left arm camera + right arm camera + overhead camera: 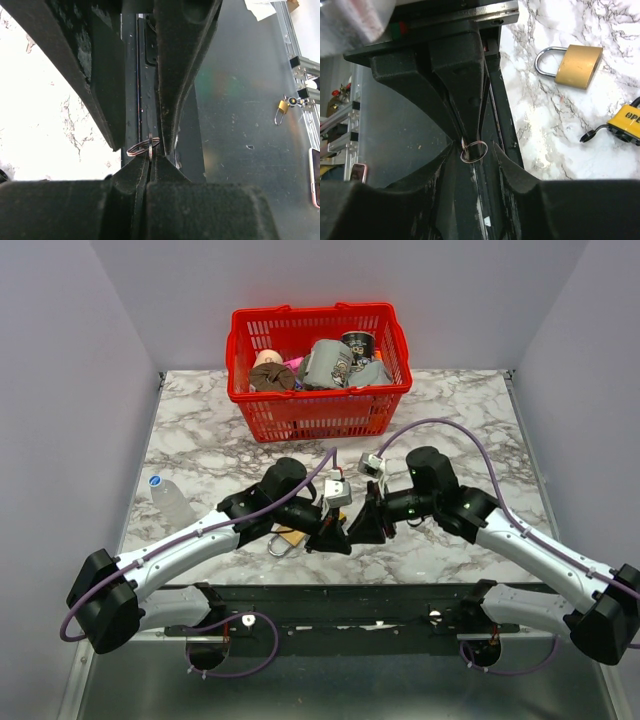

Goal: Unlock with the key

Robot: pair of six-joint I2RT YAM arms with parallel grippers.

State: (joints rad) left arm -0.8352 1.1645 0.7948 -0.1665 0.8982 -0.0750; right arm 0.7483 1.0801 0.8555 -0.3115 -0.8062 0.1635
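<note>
My left gripper (150, 161) is shut on the key (149, 149), a thin grey metal sliver sticking out of its tips, with a wire key ring (143, 146) hanging from it. My right gripper (474, 146) faces it tip to tip, open, its two fingers on either side of the key ring (474, 150) without touching it. In the top view both grippers (335, 538) (362, 525) meet above the table's near edge. The yellow-and-black padlock (626, 124) and a brass padlock (577, 65) lie on the marble beside them.
A red basket (320, 370) full of objects stands at the back of the marble table (460, 420). A clear plastic bottle (165, 500) lies at the left edge. The brass padlock (288, 537) is partly under my left arm. Below the table edge lies a black beam and then a dark panel of the stand.
</note>
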